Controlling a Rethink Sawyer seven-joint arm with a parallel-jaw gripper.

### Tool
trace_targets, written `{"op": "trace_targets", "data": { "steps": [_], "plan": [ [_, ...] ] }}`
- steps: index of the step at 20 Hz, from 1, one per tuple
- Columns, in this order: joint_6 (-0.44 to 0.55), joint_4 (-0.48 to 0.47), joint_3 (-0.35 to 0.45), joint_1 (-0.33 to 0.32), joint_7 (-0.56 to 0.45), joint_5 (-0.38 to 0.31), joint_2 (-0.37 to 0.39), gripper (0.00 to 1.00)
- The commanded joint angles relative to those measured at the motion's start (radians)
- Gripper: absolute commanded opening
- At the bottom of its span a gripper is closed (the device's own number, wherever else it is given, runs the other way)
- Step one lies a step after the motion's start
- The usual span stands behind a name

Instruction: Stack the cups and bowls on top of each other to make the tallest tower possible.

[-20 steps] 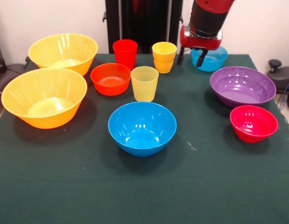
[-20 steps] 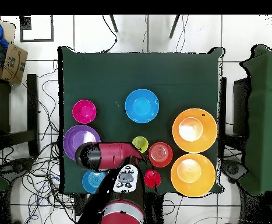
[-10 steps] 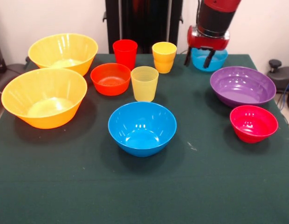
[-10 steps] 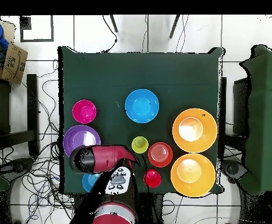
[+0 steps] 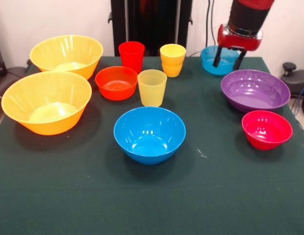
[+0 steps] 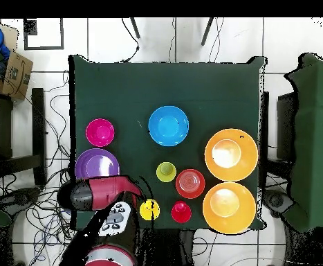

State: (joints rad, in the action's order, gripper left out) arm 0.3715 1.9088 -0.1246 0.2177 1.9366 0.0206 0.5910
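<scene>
My gripper hangs open at the back right, its black fingers over the right half of the light-blue bowl. Nothing is held. Left of it stand an orange-yellow cup, a red cup, a pale yellow cup and an orange-red bowl. The blue bowl sits mid-table, with the purple bowl and pink-red bowl to the right. Two large yellow-orange bowls stand at the left. Each bowl stands alone, and no tower is in view. From overhead the arm hides the light-blue bowl.
Everything rests on a dark green table cloth. In the overhead view the purple bowl lies just above the arm, and the orange-yellow cup just to its right. Cables cover the floor around the table.
The arm has swung to the right in the front view, from the light-blue bowl's left side to above its right half. Overhead, the orange-yellow cup is uncovered. No object has moved.
</scene>
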Motion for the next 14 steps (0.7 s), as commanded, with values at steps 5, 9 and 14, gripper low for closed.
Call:
{"op": "trace_targets", "data": {
  "steps": [5, 9, 14],
  "plan": [
    [-0.238, -0.025, 0.105, -0.076, 0.159, -0.009, -0.125, 1.0],
    [-0.322, -0.04, 0.09, -0.077, 0.155, -0.036, -0.163, 1.0],
    [-0.349, -0.033, 0.09, -0.083, 0.144, -0.031, -0.182, 1.0]
  ]
}}
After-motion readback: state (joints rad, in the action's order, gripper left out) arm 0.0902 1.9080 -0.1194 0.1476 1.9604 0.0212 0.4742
